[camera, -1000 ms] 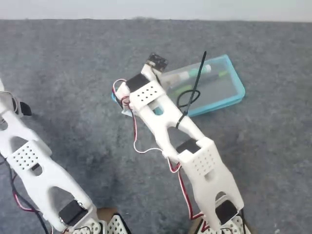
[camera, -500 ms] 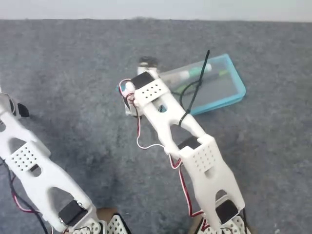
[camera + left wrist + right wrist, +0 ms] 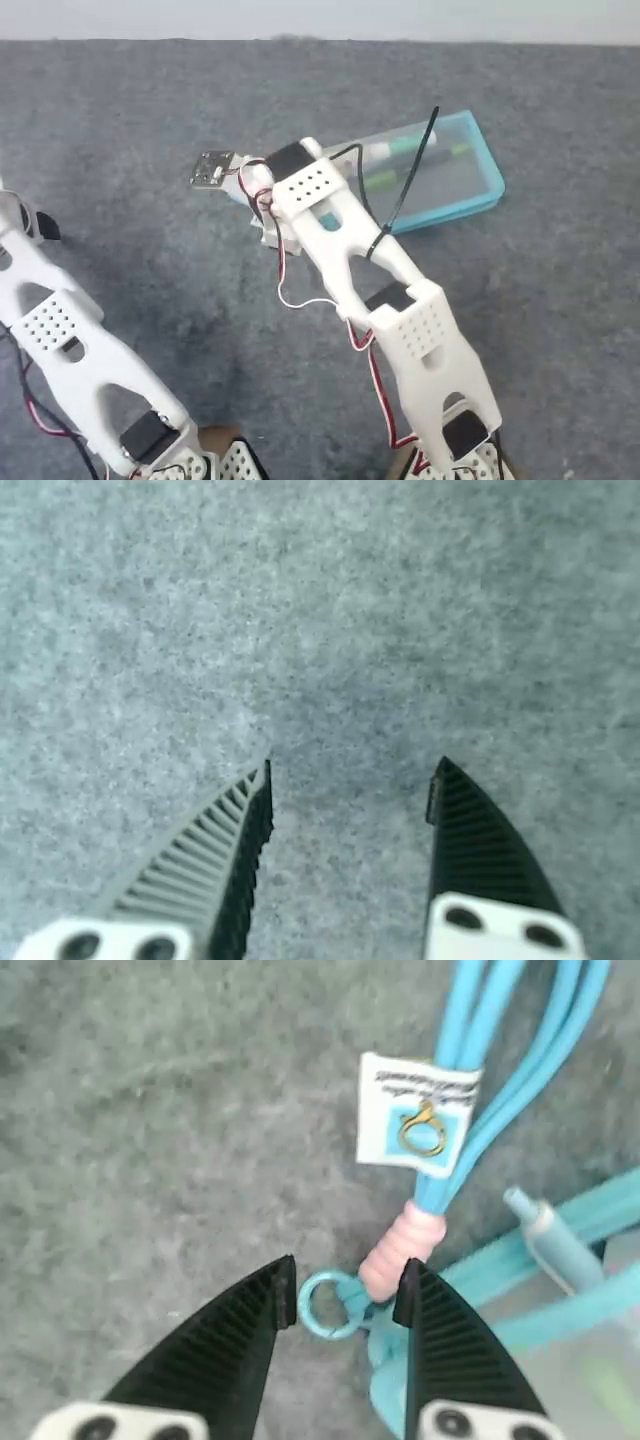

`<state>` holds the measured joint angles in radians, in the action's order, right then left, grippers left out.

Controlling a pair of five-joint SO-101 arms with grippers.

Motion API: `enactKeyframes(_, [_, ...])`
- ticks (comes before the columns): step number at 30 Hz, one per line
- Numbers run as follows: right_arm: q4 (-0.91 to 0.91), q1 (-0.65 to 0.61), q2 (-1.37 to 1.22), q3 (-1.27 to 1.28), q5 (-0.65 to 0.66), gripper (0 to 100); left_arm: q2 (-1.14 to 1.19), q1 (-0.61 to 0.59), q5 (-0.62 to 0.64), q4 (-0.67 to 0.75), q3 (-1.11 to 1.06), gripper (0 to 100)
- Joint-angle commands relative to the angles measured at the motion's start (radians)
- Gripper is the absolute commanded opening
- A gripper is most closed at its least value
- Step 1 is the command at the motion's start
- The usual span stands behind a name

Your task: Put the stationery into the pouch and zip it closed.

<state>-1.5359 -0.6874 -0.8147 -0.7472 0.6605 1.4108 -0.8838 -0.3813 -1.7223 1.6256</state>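
The right jaws, slightly spread, bracket the zip ring (image 3: 325, 1306) of the pouch, probably to drag it shut; left jaws hang spread over bench (image 3: 320, 600).

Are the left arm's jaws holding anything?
No, the left arm's jaws stand open over the bare grey mat, with nothing gripped between them.

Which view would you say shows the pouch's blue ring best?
The right wrist view: the ring lies close up between the pincer tips. The high view's arm covers it; the left wrist camera faces carpet.
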Motion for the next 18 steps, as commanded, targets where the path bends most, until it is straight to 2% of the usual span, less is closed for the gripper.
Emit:
enactKeyframes(1, [0.045,-0.004,-0.004,-0.058,0.018,17.7,-0.021,-0.003,0.006,0.0,0.05,24])
enactKeyframes(9, [0.077,0.048,-0.071,-0.058,0.02,17.3,-0.021,-0.003,0.006,0.0,0.05,24])
enactKeyframes(18, [-0.061,0.002,-0.131,-0.058,0.014,17.2,-0.023,-0.003,0.006,0.0,0.051,24])
